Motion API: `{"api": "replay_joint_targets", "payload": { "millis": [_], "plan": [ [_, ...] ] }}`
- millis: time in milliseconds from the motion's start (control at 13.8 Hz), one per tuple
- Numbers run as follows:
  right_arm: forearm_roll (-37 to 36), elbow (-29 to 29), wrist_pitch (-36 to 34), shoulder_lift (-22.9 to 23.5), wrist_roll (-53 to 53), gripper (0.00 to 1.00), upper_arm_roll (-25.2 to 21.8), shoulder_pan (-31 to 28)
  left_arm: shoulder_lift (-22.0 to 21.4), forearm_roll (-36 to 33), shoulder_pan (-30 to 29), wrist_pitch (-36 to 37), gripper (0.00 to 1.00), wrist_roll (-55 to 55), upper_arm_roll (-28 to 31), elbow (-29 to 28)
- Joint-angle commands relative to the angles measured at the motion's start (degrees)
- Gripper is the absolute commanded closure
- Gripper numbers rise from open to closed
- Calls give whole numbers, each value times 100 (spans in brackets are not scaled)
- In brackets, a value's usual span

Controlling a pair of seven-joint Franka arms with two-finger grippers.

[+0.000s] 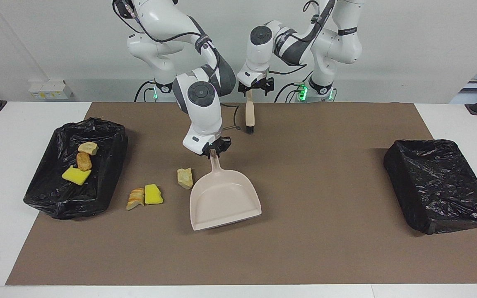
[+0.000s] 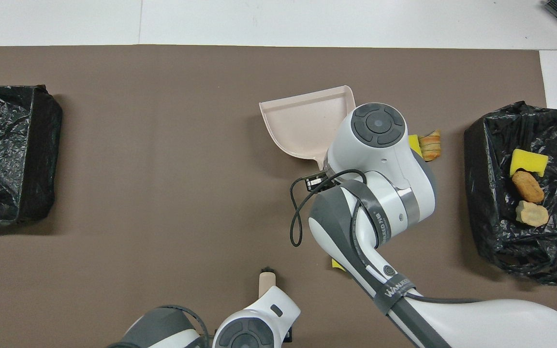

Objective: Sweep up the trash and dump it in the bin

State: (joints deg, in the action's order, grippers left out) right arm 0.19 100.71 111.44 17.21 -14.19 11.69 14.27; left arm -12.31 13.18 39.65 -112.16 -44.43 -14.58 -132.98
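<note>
While the right arm reaches down at centre frame in the facing view, the right gripper (image 1: pixel 214 152) is clamped on the handle of the beige dustpan (image 1: pixel 226 203), whose pan is held above the brown mat (image 1: pixel 325 248) just below centre. At upper centre, the left gripper (image 1: pixel 256 87) stands over the beige brush (image 1: pixel 249 114). Its fingers are spread to either side of the handle's top and do not grip it. The brush lies flat on the mat.

Trash noted in this view:
- Three pieces lie in the black-lined bin (image 1: pixel 110 165) at the frame's left: a pale lump (image 1: pixel 87 147), a brown lump (image 1: pixel 83 161) and a yellow chunk (image 1: pixel 76 175).
- Three pieces lie loose on the mat between that bin and the dustpan: a bread-like scrap (image 1: pixel 136 198) touching a yellow block (image 1: pixel 153 194), and a tan lump (image 1: pixel 185 178) just beside the pan's edge.

A second black bin (image 1: pixel 437 182) sits at the frame's right.

In the overhead view, the right arm covers its gripper and the dustpan's handle; the pan shows at upper centre. The three binned pieces appear at the frame's right. The bread-like scrap and the yellow block peek out beside the arm. A yellow sliver (image 2: pixel 336 265) shows under the arm at lower centre. The brush's bristle end shows at lower centre, and the left wrist hides the fingers.
</note>
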Motion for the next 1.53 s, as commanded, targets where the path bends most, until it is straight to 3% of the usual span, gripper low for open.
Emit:
{"api": "replay_joint_targets", "payload": {
  "millis": [0, 363, 727, 945, 1090, 1235, 1308, 1381, 1453],
  "plan": [
    [148, -96, 71, 90, -146, 100, 9, -21, -52, -420, -649, 527, 0, 625, -54, 534],
    [140, -87, 255, 230, -654, 100, 9, 207, 71, -834, -2046, 818, 0, 2251, -54, 1685],
    [148, -52, 300, 345, -1540, 100, 9, 803, 299, -1186, -3031, 1643, 0, 3482, -45, 2898],
    [349, -95, 562, 538, -2288, 100, 9, 1173, 413, -1168, -3498, 2144, 0, 4125, -36, 3654],
    [850, -209, 511, 599, -2325, 100, 9, 1192, 755, -1168, -3579, 2557, 0, 4153, -36, 4155],
    [869, -193, 511, 608, -2325, 100, 9, 1192, 1019, -1186, -3587, 2716, 0, 4153, -27, 4630],
    [878, -175, 502, 617, -2325, 71, 9, 1174, 1107, -1177, -3596, 2760, 0, 4153, -10, 4719],
    [808, -166, 467, 617, -2308, 1, 9, 1174, 1117, -1177, -3657, 2761, 0, 4153, -18, 4728],
    [808, -157, 423, 609, -2308, 0, 9, 1183, 1099, -1186, -3684, 2761, 0, 4153, -27, 4720]
  ]
}}
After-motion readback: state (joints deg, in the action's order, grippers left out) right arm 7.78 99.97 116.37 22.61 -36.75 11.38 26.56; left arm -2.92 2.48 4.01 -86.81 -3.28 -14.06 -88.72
